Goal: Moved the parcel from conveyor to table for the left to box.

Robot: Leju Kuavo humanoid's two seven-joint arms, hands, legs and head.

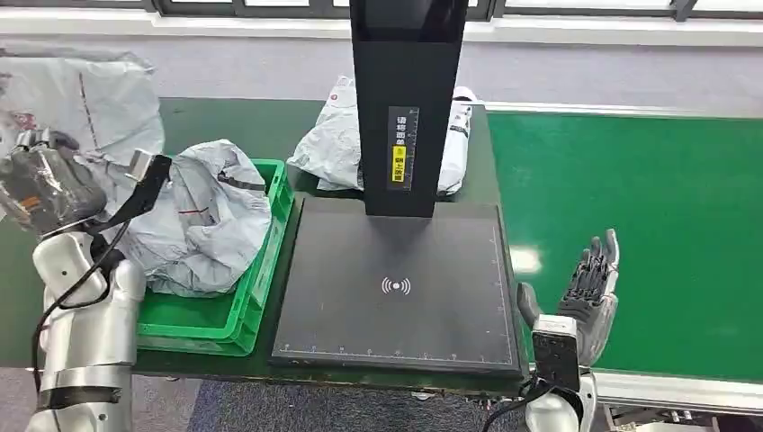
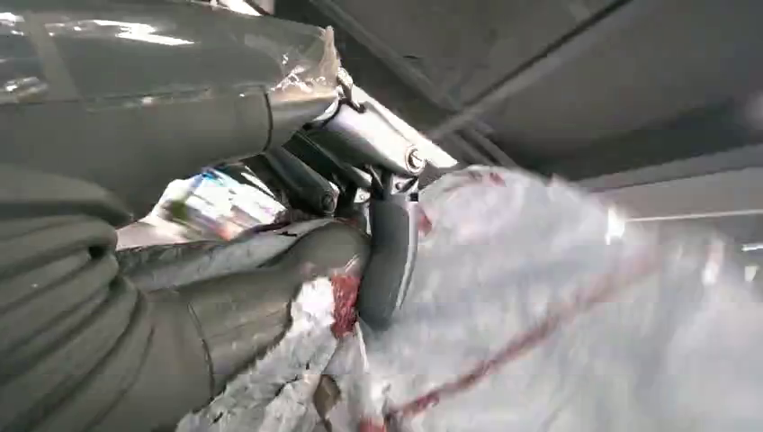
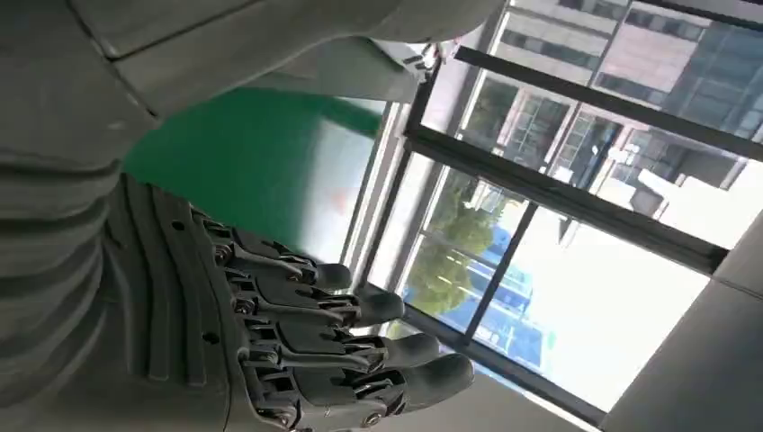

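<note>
Green conveyor belt (image 1: 630,234) across the right side, bare where visible. Dark green table (image 1: 225,121) to its left, carrying everything else. Black scanning pad (image 1: 396,288) flat at the table's near edge, a wireless symbol at its middle. Black upright post (image 1: 407,99) rising from the pad's far edge, yellow label on its front. Green plastic crate (image 1: 270,234) just beside the pad's left edge, on the table. Crumpled grey plastic parcel (image 1: 202,225) piled in that crate, bulging above the rim. Second grey-and-white parcel (image 1: 333,148) on the table behind the post, partly hidden by it. Further grey wrapped bundle (image 1: 85,99) at the far left, beyond the crate.

Left hand (image 1: 45,180) raised over the left end of the crate, wrapped in clear film; in the wrist view, fingers (image 2: 389,261) curled against crinkled grey parcel film (image 2: 576,297), blurred, so cannot tell whether gripped or merely touched. Right hand (image 1: 589,288) low over the near edge of the belt, fingers (image 3: 360,333) straight, side by side, holding nothing.
</note>
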